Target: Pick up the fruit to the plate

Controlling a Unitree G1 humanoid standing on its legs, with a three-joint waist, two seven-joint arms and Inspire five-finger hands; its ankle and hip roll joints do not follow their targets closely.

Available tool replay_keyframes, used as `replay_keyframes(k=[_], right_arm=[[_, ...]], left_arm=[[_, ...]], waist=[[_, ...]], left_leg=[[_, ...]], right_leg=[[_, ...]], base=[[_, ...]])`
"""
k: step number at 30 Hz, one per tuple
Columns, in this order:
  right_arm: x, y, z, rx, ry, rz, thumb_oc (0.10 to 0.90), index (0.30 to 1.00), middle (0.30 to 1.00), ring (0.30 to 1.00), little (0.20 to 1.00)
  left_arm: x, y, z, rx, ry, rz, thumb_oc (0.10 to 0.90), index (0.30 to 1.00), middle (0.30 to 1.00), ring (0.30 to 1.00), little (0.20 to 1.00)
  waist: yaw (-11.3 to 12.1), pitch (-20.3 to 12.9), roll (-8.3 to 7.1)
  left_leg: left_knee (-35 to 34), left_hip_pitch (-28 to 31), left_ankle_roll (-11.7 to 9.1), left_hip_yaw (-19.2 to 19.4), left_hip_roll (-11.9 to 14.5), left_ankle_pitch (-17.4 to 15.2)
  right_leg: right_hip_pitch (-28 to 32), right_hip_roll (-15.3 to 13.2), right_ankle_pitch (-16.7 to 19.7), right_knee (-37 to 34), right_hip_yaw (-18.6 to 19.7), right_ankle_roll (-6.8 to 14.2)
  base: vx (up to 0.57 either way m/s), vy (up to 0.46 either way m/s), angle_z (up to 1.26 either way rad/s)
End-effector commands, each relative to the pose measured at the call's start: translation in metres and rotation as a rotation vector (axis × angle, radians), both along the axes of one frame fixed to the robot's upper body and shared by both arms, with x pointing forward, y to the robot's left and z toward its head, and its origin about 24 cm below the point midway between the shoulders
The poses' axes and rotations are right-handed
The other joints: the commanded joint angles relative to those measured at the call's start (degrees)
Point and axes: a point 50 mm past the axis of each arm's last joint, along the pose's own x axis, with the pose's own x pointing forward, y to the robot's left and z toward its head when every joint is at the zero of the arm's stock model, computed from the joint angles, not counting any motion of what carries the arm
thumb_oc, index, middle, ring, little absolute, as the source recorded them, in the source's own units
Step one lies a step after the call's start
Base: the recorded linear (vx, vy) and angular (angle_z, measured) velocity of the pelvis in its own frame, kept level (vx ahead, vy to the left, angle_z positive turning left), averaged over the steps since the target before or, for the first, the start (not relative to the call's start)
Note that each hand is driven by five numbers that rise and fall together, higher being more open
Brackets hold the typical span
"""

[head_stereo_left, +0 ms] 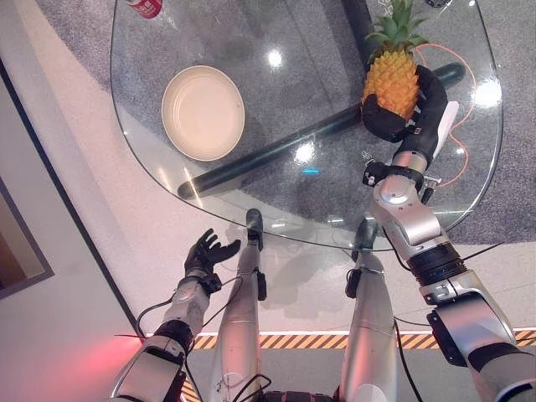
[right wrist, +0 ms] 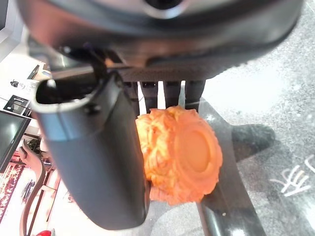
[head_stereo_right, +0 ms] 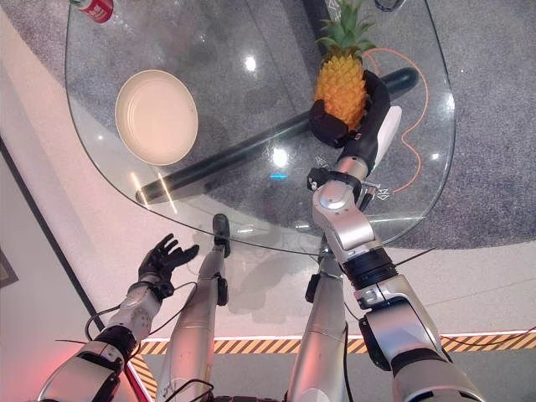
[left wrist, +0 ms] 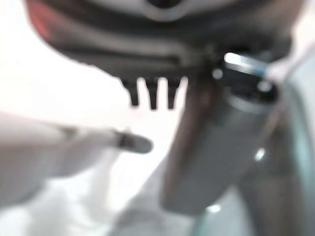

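Low by the table edge, left hand (head_stereo_left: 208,251) spreads empty; right hand (head_stereo_left: 416,109) wraps pineapple (head_stereo_left: 391,79), needing a level carry to plate (head_stereo_left: 203,112).

The scene is brightly and evenly lit from overhead; small round glints of ceiling lamps sit on the glass table (head_stereo_left: 335,201), with a larger white flare at its right edge in the left eye view; a red glow tints the pale wall panel at the lower left of that view; the left wrist view is heavily blurred and washed out to white; the right wrist view is sharper on the pineapple (right wrist: 179,155), soft on the near dark bulk at its top edge.
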Motion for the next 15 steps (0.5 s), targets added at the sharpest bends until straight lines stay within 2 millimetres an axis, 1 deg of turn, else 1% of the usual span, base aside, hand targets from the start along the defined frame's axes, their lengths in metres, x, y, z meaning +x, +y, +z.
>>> replay_keyframes(k=[1, 3, 4, 6, 8, 10, 11, 13, 14, 15], right_arm=[[-0.007, -0.011, 0.022, -0.079, -0.136, -0.043, 0.1, 0.3, 0.3, 0.3, 0.2], [-0.009, -0.011, 0.023, -0.081, -0.148, -0.044, 0.1, 0.3, 0.3, 0.3, 0.2], [-0.01, -0.011, 0.023, -0.083, -0.158, -0.045, 0.1, 0.3, 0.3, 0.3, 0.2], [-0.012, -0.009, 0.023, -0.09, -0.174, -0.044, 0.1, 0.3, 0.3, 0.3, 0.2], [-0.015, -0.004, 0.025, -0.093, -0.198, -0.036, 0.1, 0.3, 0.3, 0.3, 0.2], [-0.017, 0.0, 0.028, -0.094, -0.218, -0.024, 0.1, 0.3, 0.3, 0.3, 0.2], [-0.018, 0.001, 0.029, -0.095, -0.223, -0.023, 0.1, 0.3, 0.3, 0.3, 0.2], [-0.021, 0.004, 0.029, -0.104, -0.249, -0.014, 0.1, 0.3, 0.3, 0.3, 0.2], [-0.021, 0.005, 0.029, -0.105, -0.253, -0.012, 0.1, 0.3, 0.3, 0.3, 0.2], [-0.023, 0.007, 0.031, -0.11, -0.268, -0.007, 0.1, 0.3, 0.3, 0.3, 0.2]], left_arm=[[-0.009, 0.032, 0.009, -0.042, -0.094, 0.241, 0.8, 0.9, 0.9, 0.9, 0.9], [-0.004, 0.04, 0.025, -0.044, -0.162, 0.332, 0.8, 0.9, 0.9, 0.9, 0.9], [0.0, 0.045, 0.04, -0.023, -0.215, 0.403, 0.8, 0.9, 0.9, 0.9, 0.9], [0.006, 0.051, 0.062, -0.016, -0.295, 0.507, 0.8, 0.9, 0.9, 0.9, 0.9], [0.013, 0.053, 0.087, 0.01, -0.379, 0.577, 0.8, 0.9, 0.9, 0.9, 0.9], [0.017, 0.054, 0.107, 0.011, -0.455, 0.624, 0.8, 0.9, 0.9, 0.9, 0.9], [0.018, 0.054, 0.112, 0.016, -0.475, 0.637, 0.8, 0.9, 0.9, 0.9, 0.9], [0.02, 0.055, 0.132, -0.017, -0.563, 0.675, 0.8, 0.9, 0.9, 0.9, 0.9], [0.02, 0.054, 0.134, -0.026, -0.578, 0.681, 0.8, 0.9, 0.9, 0.9, 0.9], [0.021, 0.052, 0.144, -0.043, -0.625, 0.691, 0.8, 0.9, 0.9, 0.9, 0.9]], waist=[[0.37, -0.7, 0.99], [0.45, -0.7, 0.82], [0.54, -0.7, 0.67], [0.59, -0.7, 0.32], [0.64, -0.7, -0.38], [0.6, -0.7, -0.96], [0.58, -0.7, -1.11], [0.49, -0.7, -1.47], [0.47, -0.7, -1.54], [0.37, -0.7, -1.65]], left_leg=[[6.39, -1.81, 1.52, -0.79, -2.29, -4.64], [6.35, -1.82, 1.51, -0.95, -2.33, -4.71], [6.34, -1.84, 1.5, -1.09, -2.33, -4.7], [6.59, -1.98, 1.48, -1.44, -2.42, -4.87], [6.92, -2.46, 1.4, -1.8, -2.43, -5.08], [7.13, -2.82, 1.4, -2.03, -2.35, -5.17], [7.2, -2.94, 1.39, -2.07, -2.33, -5.21], [7.18, -3.3, 1.42, -2.14, -2.21, -5.22], [7.18, -3.36, 1.43, -2.14, -2.19, -5.23], [7.18, -3.49, 1.41, -2.19, -2.19, -5.27]], right_leg=[[0.67, 3.4, 6.67, -5.09, -4.71, -3.76], [0.69, 3.44, 6.43, -4.95, -4.75, -3.77], [0.73, 3.47, 6.34, -4.89, -4.79, -3.82], [0.7, 3.46, 6.22, -4.71, -4.85, -3.81], [0.61, 3.54, 6.03, -4.67, -4.98, -3.88], [0.42, 3.64, 6.04, -4.54, -5.05, -3.88], [0.34, 3.68, 5.99, -4.48, -5.04, -3.89], [0.07, 3.88, 5.97, -4.44, -4.97, -3.89], [0.01, 3.91, 5.97, -4.43, -4.95, -3.89], [-0.09, 4.02, 5.94, -4.46, -4.84, -3.88]], base=[[-0.01, -0.039, 0.0], [-0.01, -0.039, 0.01], [-0.01, -0.045, 0.01], [-0.01, -0.065, 0.02], [-0.01, -0.076, 0.08], [0.0, -0.061, 0.06], [0.01, -0.051, 0.01], [0.01, -0.036, 0.0], [0.0, 0.0, 0.0], [0.0, 0.0, 0.0]])
